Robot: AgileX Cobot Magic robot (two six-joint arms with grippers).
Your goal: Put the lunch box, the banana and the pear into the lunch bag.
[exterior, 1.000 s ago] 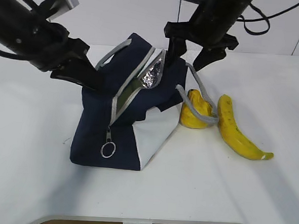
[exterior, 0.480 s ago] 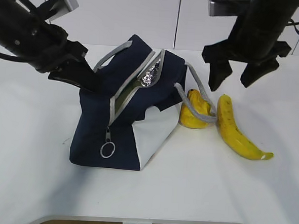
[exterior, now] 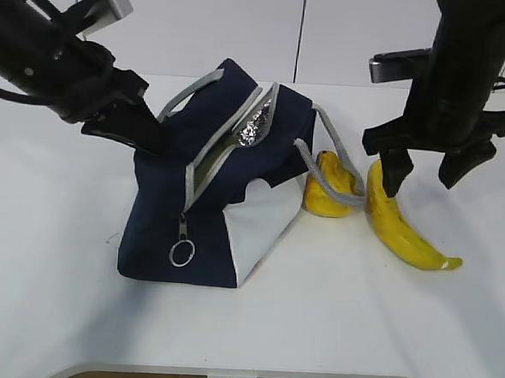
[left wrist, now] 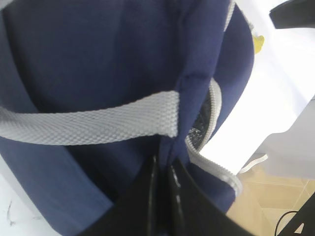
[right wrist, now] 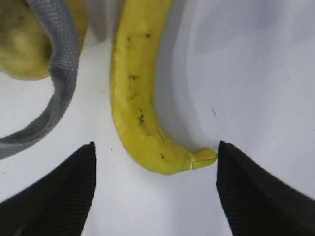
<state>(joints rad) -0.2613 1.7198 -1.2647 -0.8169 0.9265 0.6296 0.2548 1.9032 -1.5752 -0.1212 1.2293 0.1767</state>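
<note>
The lunch bag [exterior: 209,195] is sitting on the white table [exterior: 49,296] with its zipper open, and the shiny silver lining [exterior: 254,129] is showing inside. Something pale green is peeking through the gap, which is probably the lunch box [exterior: 209,171] already inside. The left gripper [exterior: 144,135] is pinching the blue cloth at the bag's top edge, with its jaws squeezed shut on it, and is holding that side up so the mouth is gaping.

The right gripper [exterior: 423,169] is hanging over the banana [exterior: 401,219] with its jaws wide apart and nothing in them. In the right wrist view one finger is on each side of the banana [right wrist: 142,98], down near its pale tip.

The banana is lying just beside the pear [exterior: 329,194], on the right of the bag. A grey handle [exterior: 335,173] is drooping over the pear.

The banana is looking light and a bit soft, so a hard squeeze could bruise it. Its skin is smooth and curved, so it may roll or slip. The thick middle is likely the best place to hold.

There is lots of open table to the right. The bag's opening is narrow and floppy, so the long banana will probably need to go in lengthwise. The table's front edge is well away from the fruit.
</note>
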